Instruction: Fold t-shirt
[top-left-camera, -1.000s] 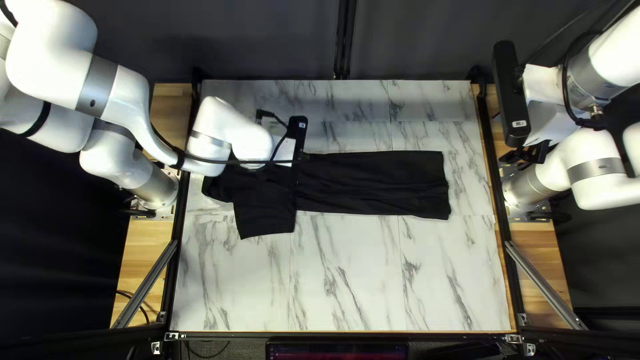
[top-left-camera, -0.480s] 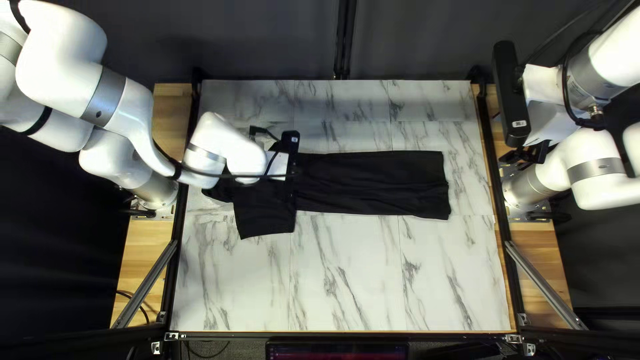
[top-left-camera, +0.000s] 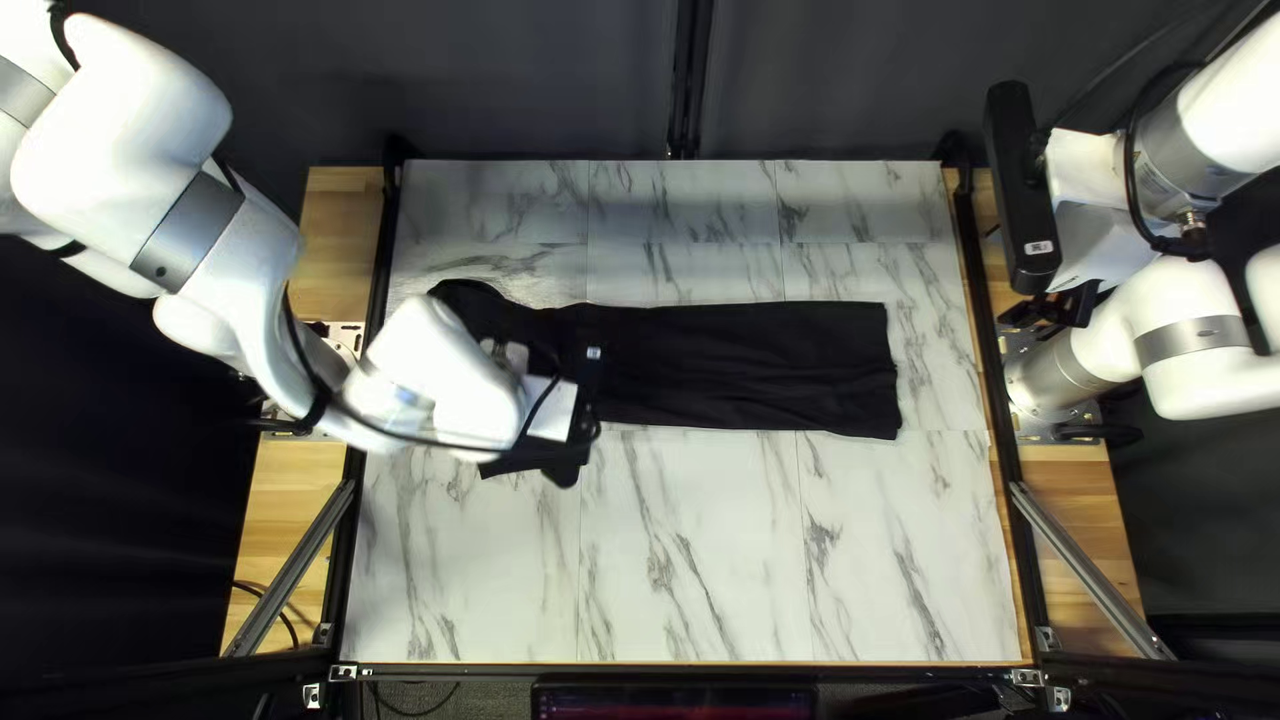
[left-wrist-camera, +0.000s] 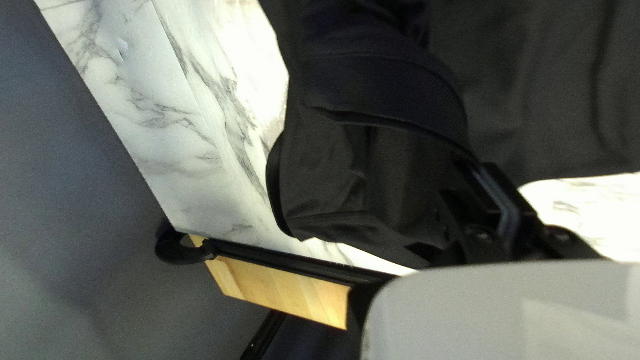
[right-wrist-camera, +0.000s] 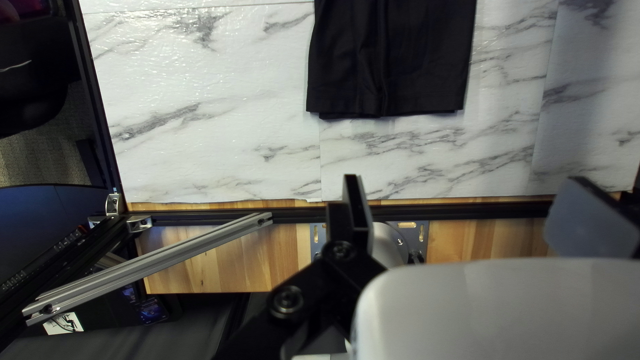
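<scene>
White segments of the left arm (top-left-camera: 194,220) lean in from the table's left edge. The left gripper (top-left-camera: 554,410) is over the shirt's left portion, its tips hidden from above by its own housing. Wrist view of the left gripper (left-wrist-camera: 485,167): fingers drawn together, a pinch of dark cloth apparently caught at the tips; a sleeve-like flap with a curved hem (left-wrist-camera: 275,183) lies beside them.

Black t-shirt (top-left-camera: 747,367) spread in a long strip on the marble-patterned tabletop (top-left-camera: 707,560), from left of centre to right of centre. The left portion is broader, partly under the arm, with a rounded bit showing toward the far edge. Right portion smooth and narrow, faint creases lengthwise, ending in a straight edge.

Far right: right arm (top-left-camera: 1207,140), its right gripper (top-left-camera: 1054,311) above the table's right edge, well apart from the shirt. In its wrist view the fingers stand wide open, nothing held. Shirt's straight end lies ahead of them. Wooden boards (top-left-camera: 1087,507) run below, beyond the black rail (right-wrist-camera: 453,212).
</scene>
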